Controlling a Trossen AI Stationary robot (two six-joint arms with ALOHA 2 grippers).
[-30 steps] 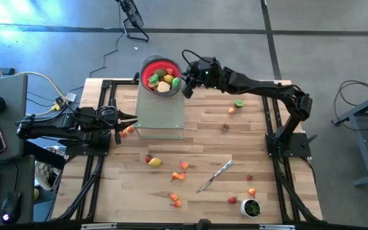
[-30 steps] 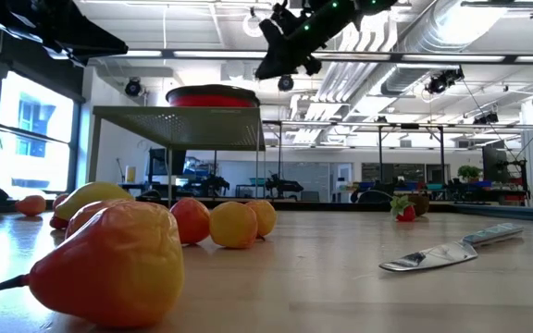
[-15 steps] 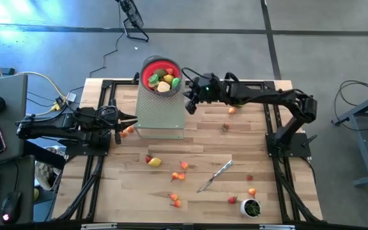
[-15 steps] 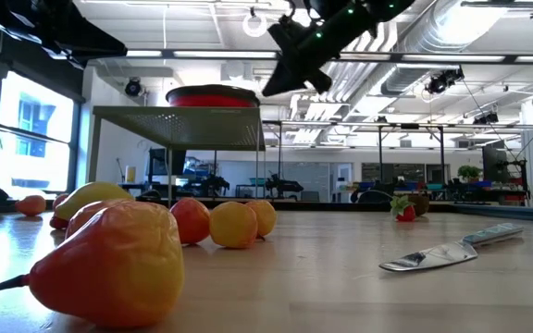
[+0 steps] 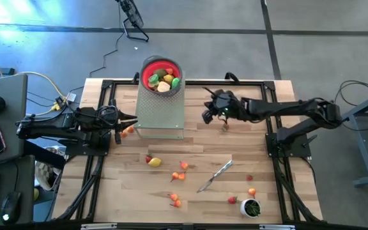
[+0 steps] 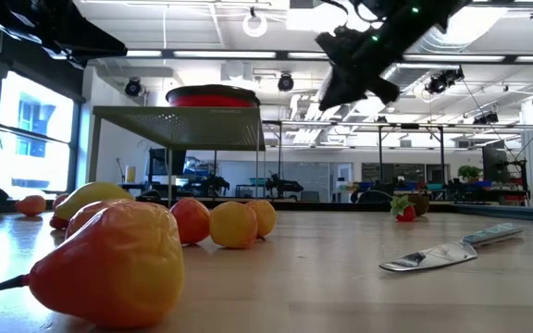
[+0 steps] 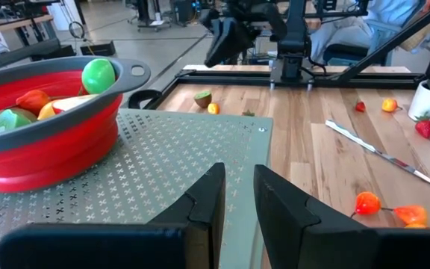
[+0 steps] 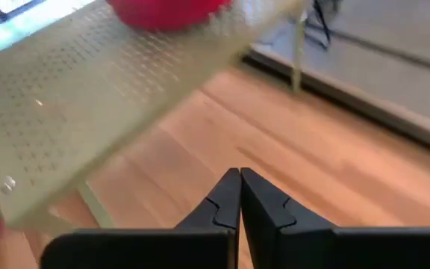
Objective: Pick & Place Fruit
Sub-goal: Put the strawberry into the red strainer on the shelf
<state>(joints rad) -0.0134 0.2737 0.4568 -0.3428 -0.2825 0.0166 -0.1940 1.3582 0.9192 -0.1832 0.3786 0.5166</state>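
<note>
A red bowl (image 5: 161, 75) with several fruit pieces stands on a perforated metal stand (image 5: 160, 112) at the table's far side. More fruit lies loose on the wood: a yellow and red pair (image 5: 153, 161), orange pieces (image 5: 183, 167), and a small one (image 5: 225, 126) beside my right gripper. My right gripper (image 5: 206, 115) hangs shut and empty above the table, right of the stand; it also shows in its wrist view (image 8: 240, 185). My left gripper (image 7: 238, 187) waits at the stand's left edge (image 5: 128, 119), its fingers slightly apart with nothing between them.
A silver knife (image 5: 214, 176) lies near the table's middle front. A small white cup with green contents (image 5: 252, 207) stands at the front right. A lime half (image 7: 203, 98) and an orange piece (image 7: 213, 108) lie below the right arm. Black frame rails run along both sides.
My right gripper has swung away from the bowl's right rim toward the table's right and near side, sinking and rolling about its own axis as it went. The fruit, the bowl and the stand have stayed put.
</note>
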